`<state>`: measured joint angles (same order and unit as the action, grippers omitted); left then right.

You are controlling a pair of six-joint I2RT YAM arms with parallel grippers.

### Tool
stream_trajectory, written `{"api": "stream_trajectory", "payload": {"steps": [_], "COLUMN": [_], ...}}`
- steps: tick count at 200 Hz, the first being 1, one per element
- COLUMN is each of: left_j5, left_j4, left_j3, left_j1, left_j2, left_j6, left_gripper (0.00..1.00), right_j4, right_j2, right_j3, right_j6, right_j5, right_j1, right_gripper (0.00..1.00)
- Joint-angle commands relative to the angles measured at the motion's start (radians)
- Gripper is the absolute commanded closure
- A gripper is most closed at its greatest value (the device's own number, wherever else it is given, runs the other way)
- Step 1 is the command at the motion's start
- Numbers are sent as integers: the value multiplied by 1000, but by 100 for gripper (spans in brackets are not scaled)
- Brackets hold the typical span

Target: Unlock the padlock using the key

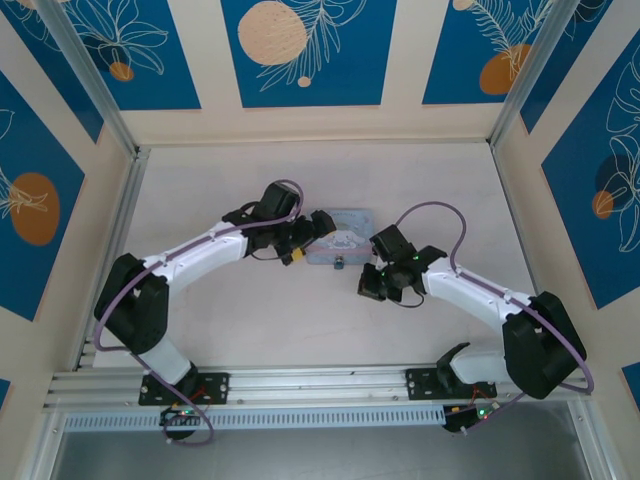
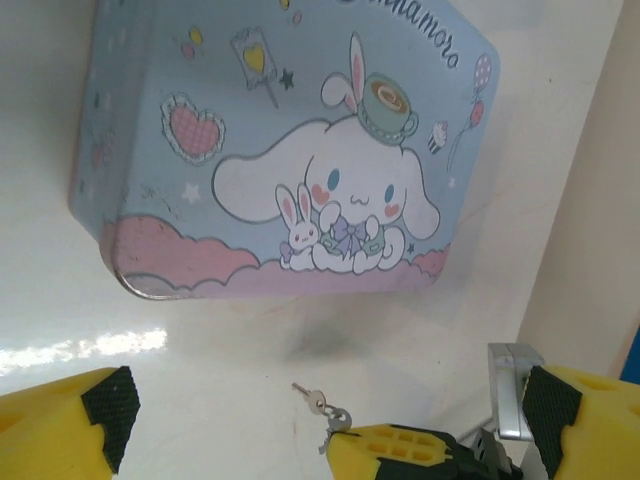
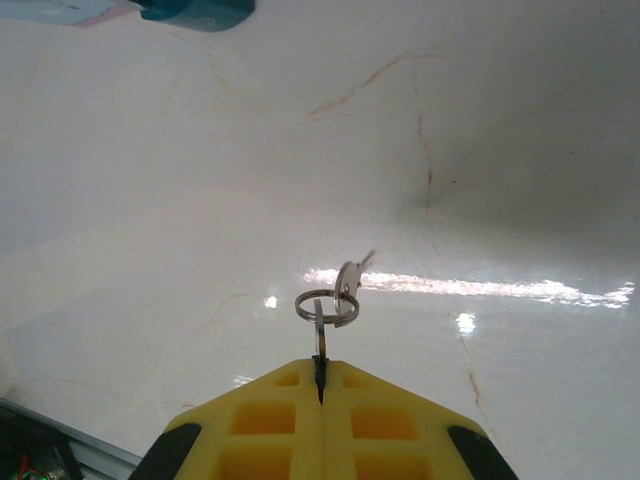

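The padlock (image 1: 339, 263) is a tiny dark shape at the near side of the light blue cartoon tin box (image 1: 341, 233). In the right wrist view a blue body (image 3: 195, 10) pokes in at the top edge. My right gripper (image 3: 320, 365) is shut on the key (image 3: 319, 340), held edge-on above the white table. A ring on it carries a second small key (image 3: 347, 280). The left wrist view shows those keys (image 2: 318, 403) sticking out of the right gripper's yellow finger (image 2: 395, 445), just short of the tin (image 2: 280, 150). My left gripper (image 1: 308, 240) stands open at the tin's left end, holding nothing.
The white tabletop (image 1: 250, 320) is walled by cream panels with blue prints on three sides. An aluminium rail (image 1: 320, 385) runs along the near edge by the arm bases. The left gripper is at the tin's left end, the right one off its near right corner.
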<state>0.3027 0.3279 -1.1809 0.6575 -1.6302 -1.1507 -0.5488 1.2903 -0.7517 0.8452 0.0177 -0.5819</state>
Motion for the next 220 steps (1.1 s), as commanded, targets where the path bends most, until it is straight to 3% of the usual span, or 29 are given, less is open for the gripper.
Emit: {"api": "stream_trajectory", "payload": {"steps": [1,90,161,220], "left_j5": [69,112,165,164], "left_j4": [-78,-261,-426,-527], "left_j3": [41,102,103,102], "left_j1": [10,26,34,43], "left_j2": [-19,-21,-81,-109], "left_j6": [-159,-497,-608,-659], "left_gripper": [0,2,8,22], "right_j4": [-31,-50,8,52], "right_j2": [-27,-19,59,84], "right_j3": [-68,-280,-383,-362], "right_j6": [9,12,34,58], "right_j5": [39,71,100,102], "right_j1": [5,7,0,-3], "right_gripper": [100,100,100,100]}}
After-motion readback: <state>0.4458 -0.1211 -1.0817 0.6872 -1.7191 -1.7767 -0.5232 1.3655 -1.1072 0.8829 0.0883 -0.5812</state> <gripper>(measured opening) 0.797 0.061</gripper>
